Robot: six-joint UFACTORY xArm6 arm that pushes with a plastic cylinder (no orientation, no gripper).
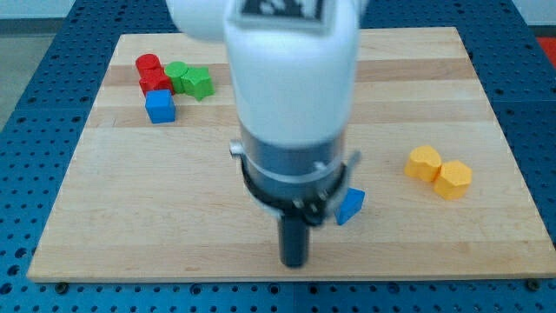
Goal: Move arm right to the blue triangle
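My tip (294, 263), a bare rod with no jaws, rests on the wooden board (156, 200) just lower-left of the blue triangle (350, 206); no legible writing.

My tip (294, 263) down, rod upright

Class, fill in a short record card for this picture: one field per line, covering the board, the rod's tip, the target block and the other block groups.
board: wooden board on a blue perforated surface
my tip: near the view's bottom, centre
target: blue triangle, just up and to the view's right of my tip, not touching it
top-left group: two red blocks, two green blocks, blue cube
right group: two yellow blocks, side by side
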